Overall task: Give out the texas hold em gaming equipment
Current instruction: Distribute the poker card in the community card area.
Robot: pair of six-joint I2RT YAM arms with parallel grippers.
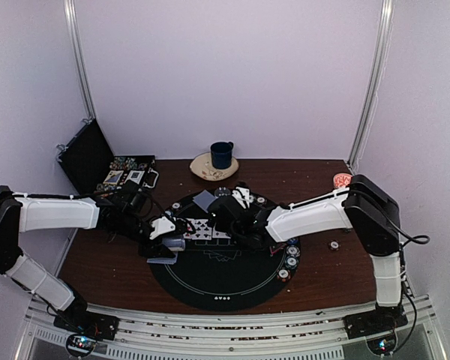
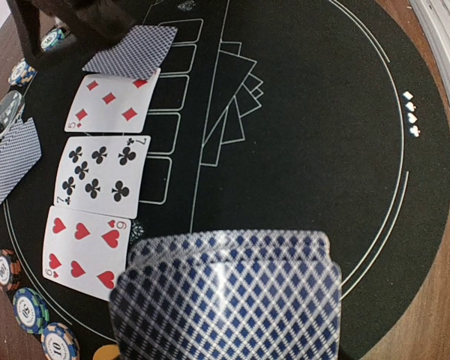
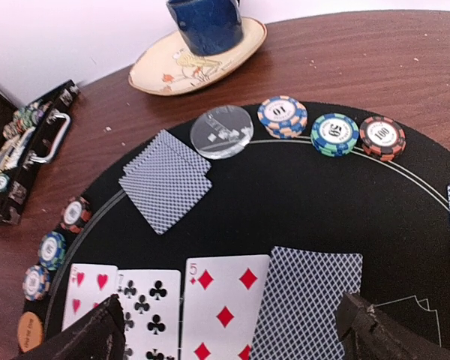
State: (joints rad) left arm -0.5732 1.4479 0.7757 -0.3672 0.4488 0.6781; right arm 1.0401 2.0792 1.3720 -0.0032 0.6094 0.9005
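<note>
**Dealing of the community row: fourth card.** The left hand is clamped on the deck, which hangs at the left edge of the black mat with its patterned backs toward the wrist camera. The right hand hovers empty, its fingers spread wide. They straddle the face-down card that ends a row with the five of diamonds, seven of clubs and six of hearts.

Three board cards lie exposed, and the fourth is judged to await turning over. That move calls for catching one edge of a thin card lying flat on felt. The card must then be flipped without shifting its neighbour, which it touches or slightly overlaps.

A face-down pair lies near a clear disc.

**Legible:**
- The far rim of the mat carries the 10 chip, 50 chip and 100 chip.
- The card indices read 5, 7 and 6.
- An orange disc bears writing too small to read.
- No brand name can be made out.
</note>
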